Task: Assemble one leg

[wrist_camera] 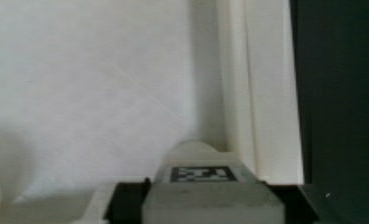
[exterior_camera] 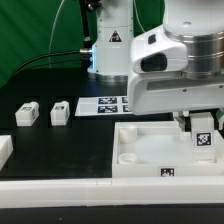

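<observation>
1. Gripper (exterior_camera: 203,128) hangs low over the exterior view's right part of the large white tray (exterior_camera: 140,150), and its two fingers are closed on a leg (exterior_camera: 204,141) (the black-and-white tag on it faces the camera).
2. The held leg is upright, above the tray's corner on that side; I cannot tell if it touches the tray.
3. In the wrist view the same leg (wrist_camera: 206,171) shows between the fingers (wrist_camera: 135,203), with the white tray surface (wrist_camera: 110,90) behind it and the dark table (wrist_camera: 344,90) beside.
4. Two more legs (exterior_camera: 27,114) lie on the black table (exterior_camera: 60,150) at the exterior view's left, near each other but apart.
5. The marker board (exterior_camera: 100,104) lies flat behind the tray.
</observation>
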`<action>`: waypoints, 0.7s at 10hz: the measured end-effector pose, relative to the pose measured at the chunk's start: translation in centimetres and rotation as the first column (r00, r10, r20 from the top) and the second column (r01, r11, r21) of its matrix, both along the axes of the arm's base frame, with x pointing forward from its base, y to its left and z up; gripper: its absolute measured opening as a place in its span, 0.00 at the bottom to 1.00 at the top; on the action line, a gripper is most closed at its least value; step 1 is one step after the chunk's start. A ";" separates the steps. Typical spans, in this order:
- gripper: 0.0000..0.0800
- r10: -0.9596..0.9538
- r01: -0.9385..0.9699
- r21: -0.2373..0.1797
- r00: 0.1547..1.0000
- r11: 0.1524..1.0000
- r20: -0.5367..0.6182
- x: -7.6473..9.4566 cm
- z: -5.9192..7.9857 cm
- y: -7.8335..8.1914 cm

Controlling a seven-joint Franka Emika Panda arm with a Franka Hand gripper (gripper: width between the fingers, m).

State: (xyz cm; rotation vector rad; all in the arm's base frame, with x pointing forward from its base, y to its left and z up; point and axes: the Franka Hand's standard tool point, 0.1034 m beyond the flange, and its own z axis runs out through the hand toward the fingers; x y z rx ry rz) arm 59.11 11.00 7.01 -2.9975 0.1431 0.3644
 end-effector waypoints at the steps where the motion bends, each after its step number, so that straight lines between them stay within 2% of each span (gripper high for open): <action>1: 0.36 0.000 0.000 0.000 1.000 1.000 0.000 0.0 0.0 0.0; 4: 0.36 -0.075 0.075 -0.013 0.997 0.997 -0.010 0.0 0.0 0.0; 6: 0.36 -0.292 0.289 -0.065 0.956 0.955 -0.032 0.0 0.0 -0.1; 7: 0.37 -0.431 0.426 -0.096 0.901 0.900 -0.044 0.0 0.0 0.2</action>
